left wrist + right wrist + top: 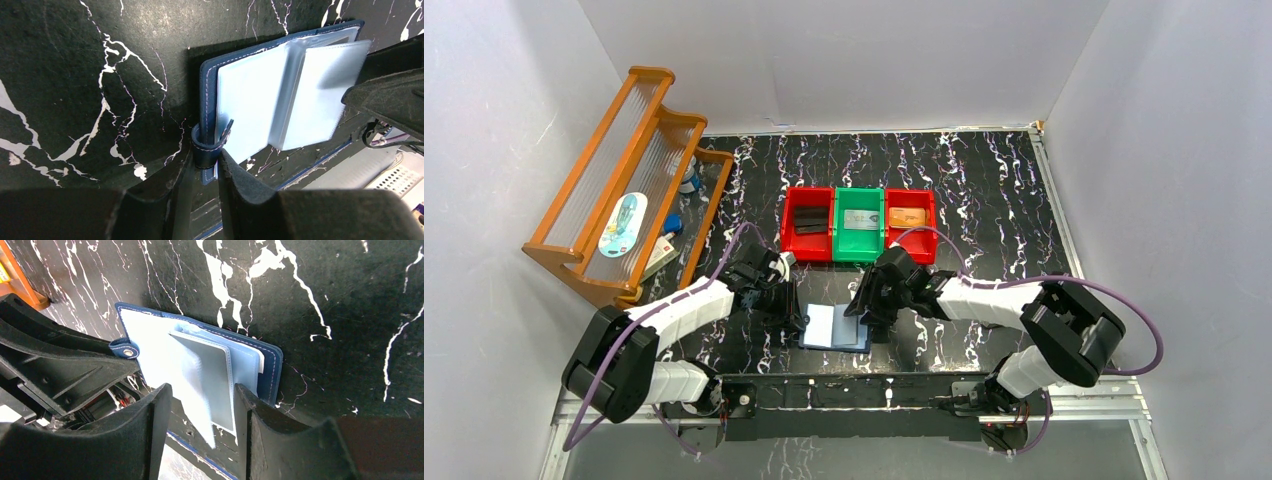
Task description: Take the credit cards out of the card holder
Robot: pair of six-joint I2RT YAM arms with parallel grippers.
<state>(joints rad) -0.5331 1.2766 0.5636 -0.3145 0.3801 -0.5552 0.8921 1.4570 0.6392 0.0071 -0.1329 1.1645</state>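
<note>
1. From above, the left gripper (798,321) covers the card holder's (833,326) left edge and the right gripper (865,325) covers its right edge;
2. In the left wrist view the holder's strap (206,150) shows as a loop between the fingertips; the right gripper is a blurred dark mass over the sleeves' (300,95) right corner;
3. In the right wrist view the sleeve tip nearest the camera blurs; what the grey rectangle (207,372) inside one sleeve is cannot be told;
4. The contents of the bins (836,225) beyond the card holder look like cards.

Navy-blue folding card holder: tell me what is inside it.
Inside the navy-blue folding card holder: pale blue clear plastic sleeves, fanned open. One shows a grey rectangle, possibly a card. Contents of the sleeves underneath are covered.
</note>
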